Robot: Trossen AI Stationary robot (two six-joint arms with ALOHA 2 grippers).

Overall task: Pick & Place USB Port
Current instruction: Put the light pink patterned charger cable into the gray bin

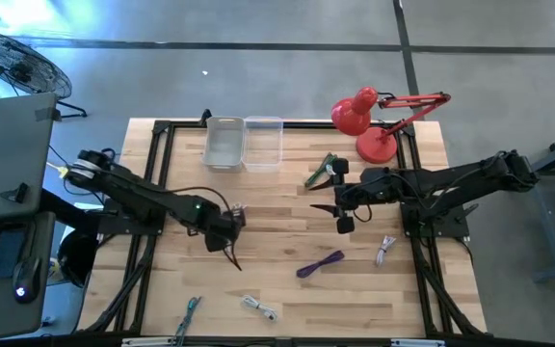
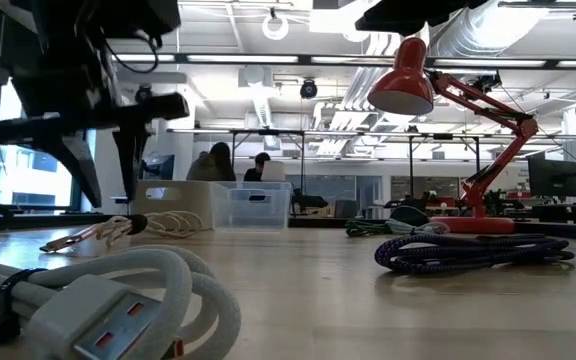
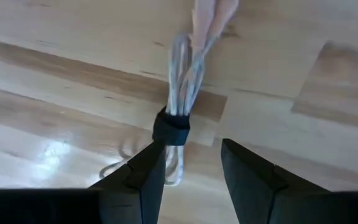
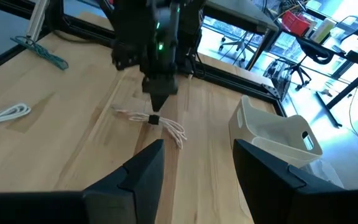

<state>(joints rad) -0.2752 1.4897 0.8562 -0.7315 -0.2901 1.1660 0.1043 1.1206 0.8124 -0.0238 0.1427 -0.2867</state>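
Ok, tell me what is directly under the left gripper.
Under the left gripper lies a pale bundled cable with a black tie around its middle, on the wooden table. The fingers stand apart, and one covers part of a cable loop.

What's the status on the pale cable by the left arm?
Left tool open, poised over the pale bundled cable with black tie. Cable flat on wood, not held. Right tool open, idle. Nothing blocking.

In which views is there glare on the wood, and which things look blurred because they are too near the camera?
Left wrist view: a bright glare patch lies on the table near the left hand, and the far end of the bundled cable is blurred. Low view: the white cable closest to the camera is soft, and the ceiling lights are bright. High view: even light, no strong glare.
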